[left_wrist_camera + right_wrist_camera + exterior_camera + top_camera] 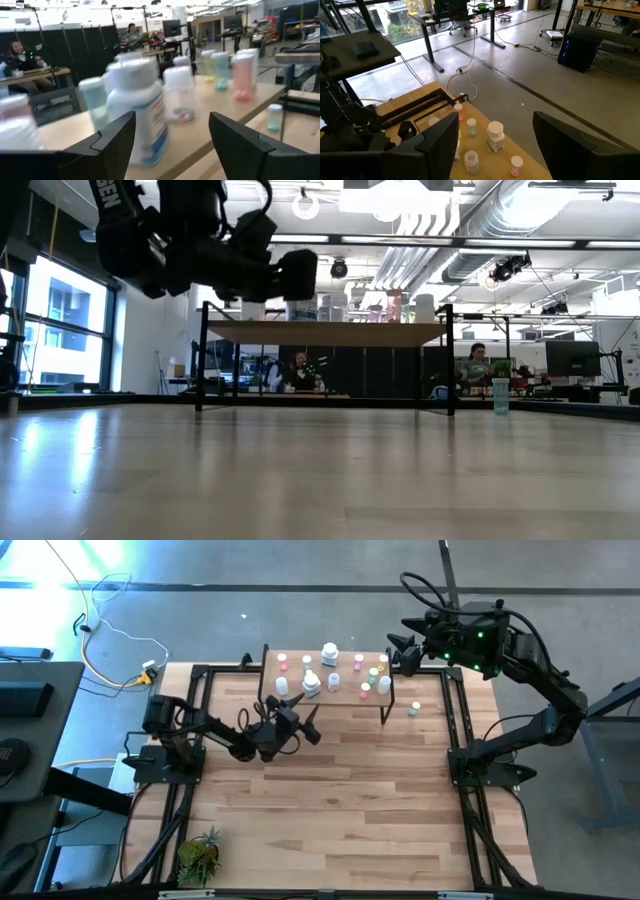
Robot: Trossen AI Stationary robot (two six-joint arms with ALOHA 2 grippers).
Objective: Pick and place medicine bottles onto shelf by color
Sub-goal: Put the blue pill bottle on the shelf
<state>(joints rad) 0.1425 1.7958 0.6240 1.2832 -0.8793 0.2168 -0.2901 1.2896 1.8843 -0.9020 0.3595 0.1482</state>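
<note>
1. Bottles crowd the top board of the shelf [345,695], which stands on thin black legs toward the far side of the table [330,800].
2. A large white bottle [329,654] stands near the shelf's far edge; a second large bottle [311,684] with a blue-edged label sits near the front edge, toward the left end.
3. A small pink bottle stands at the left end, and small green and yellow ones [372,673] at the right end.
4. One small green bottle [415,709] stands on the table just beside the shelf's right legs, not on the board.
5. The left gripper [305,721] hovers just in front of the shelf's left part, fingers spread wide and holding nothing; in the left wrist view the labelled bottle [142,115] shows between its fingers but apart from them.
6. The right gripper [400,650] hangs above the shelf's far right corner, fingers wide apart and empty.
7. A small potted plant [200,855] sits at the table's near left corner.
8. People sit at desks in the room behind, seen in the low view.
</note>
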